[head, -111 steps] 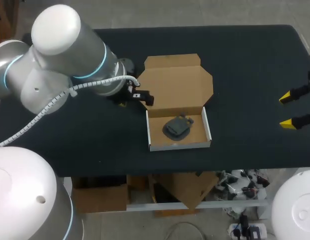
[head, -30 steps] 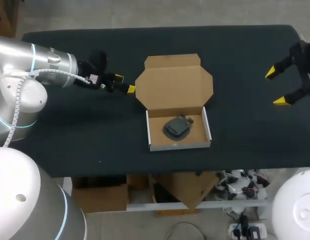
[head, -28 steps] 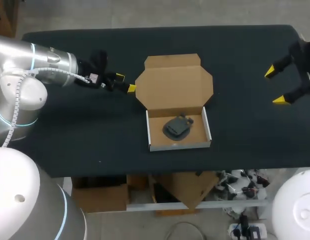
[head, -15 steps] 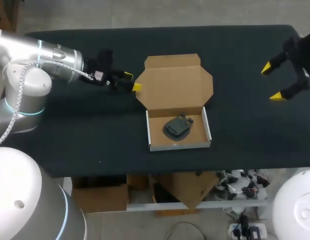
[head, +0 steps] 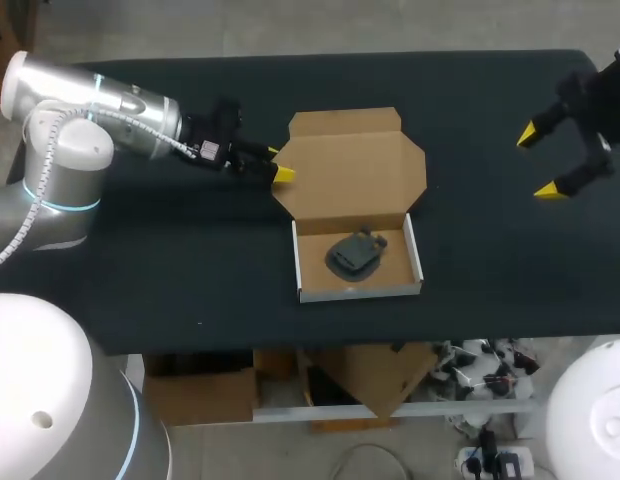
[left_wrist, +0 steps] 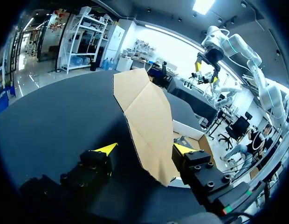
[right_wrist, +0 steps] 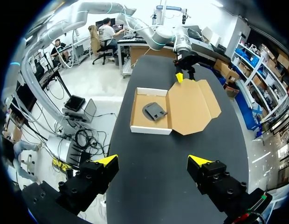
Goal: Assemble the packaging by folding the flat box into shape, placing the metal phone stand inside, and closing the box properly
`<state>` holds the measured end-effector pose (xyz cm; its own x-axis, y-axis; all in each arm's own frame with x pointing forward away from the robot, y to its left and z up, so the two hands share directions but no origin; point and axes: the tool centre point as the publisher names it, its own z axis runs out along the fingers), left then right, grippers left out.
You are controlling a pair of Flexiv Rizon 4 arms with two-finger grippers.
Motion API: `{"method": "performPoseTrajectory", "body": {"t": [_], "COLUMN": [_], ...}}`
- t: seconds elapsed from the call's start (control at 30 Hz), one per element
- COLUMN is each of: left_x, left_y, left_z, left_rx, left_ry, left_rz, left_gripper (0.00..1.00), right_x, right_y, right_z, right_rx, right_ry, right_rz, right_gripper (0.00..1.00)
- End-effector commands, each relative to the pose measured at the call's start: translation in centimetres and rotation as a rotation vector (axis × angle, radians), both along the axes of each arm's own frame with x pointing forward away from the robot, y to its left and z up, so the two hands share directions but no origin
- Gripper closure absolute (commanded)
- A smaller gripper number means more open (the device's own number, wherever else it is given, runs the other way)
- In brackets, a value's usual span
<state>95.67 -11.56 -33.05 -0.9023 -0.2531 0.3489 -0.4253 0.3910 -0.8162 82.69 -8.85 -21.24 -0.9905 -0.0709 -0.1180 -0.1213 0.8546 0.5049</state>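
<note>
A brown cardboard box lies mid-table: its shallow tray point(head: 308, 262) holds the dark metal phone stand point(head: 354, 254), and its lid point(head: 350, 165) lies flat and open behind. My left gripper point(head: 277, 163) sits at the lid's left corner. In the left wrist view that lid point(left_wrist: 145, 116) rises between the open fingers of the left gripper point(left_wrist: 145, 149), with a gap to one fingertip point(left_wrist: 107, 149). My right gripper point(head: 540, 160) hangs open and empty over the table's far right. From the right gripper point(right_wrist: 153, 161), the tray point(right_wrist: 140, 113), stand point(right_wrist: 154, 111) and lid point(right_wrist: 191, 105) lie well ahead.
The black table point(head: 140, 270) carries only the box. The tray's front wall stands a short way back from the table's front edge. Bare cloth stretches left and right of the box.
My left gripper has slid right until the lid's left corner is between its fingers, and the fingers have drawn closer together. The right gripper has drifted a little left and farther back.
</note>
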Motion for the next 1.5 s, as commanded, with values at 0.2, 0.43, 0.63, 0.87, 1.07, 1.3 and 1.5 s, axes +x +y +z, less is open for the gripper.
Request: {"method": "performPoseTrajectory", "body": {"t": [0.2, 0.43, 0.63, 0.87, 1.07, 1.3, 1.5], "left_x": [0.2, -0.7, -1.5, -2.0, -2.3, -2.6, -2.8], "left_y": [-1.2, -1.8, -1.9, -2.3, -2.6, -2.9, -3.1], "left_z": [-0.2, -0.4, -0.4, -0.2, 0.0, 0.4, 0.5], "left_rx": [-0.001, -0.013, -0.019, -0.02, -0.025, -0.029, -0.028], "left_ry": [0.017, 0.017, 0.004, -0.02, -0.037, -0.055, -0.065], "left_rz": [-0.06, -0.094, -0.12, -0.147, -0.166, -0.18, -0.184], "left_gripper": [0.51, 0.59, 0.65, 0.67, 0.73, 0.75, 0.78], "right_x": [0.3, 0.5, 0.7, 0.8, 1.0, 1.0, 1.0], "right_y": [0.5, 0.5, 0.4, 0.7, 0.7, 0.8, 0.9], "right_z": [0.4, 0.5, 0.4, 0.6, 0.7, 0.8, 0.8], "right_rx": [-0.025, -0.04, -0.043, -0.051, -0.059, -0.065, -0.069], "right_ry": [-0.006, -0.014, -0.015, -0.02, -0.024, -0.029, -0.031], "right_rz": [0.005, 0.005, 0.002, 0.003, 0.003, 0.002, 0.002], "right_gripper": [0.0, 0.0, 0.0, 0.0, 0.0, 0.0, 0.0]}}
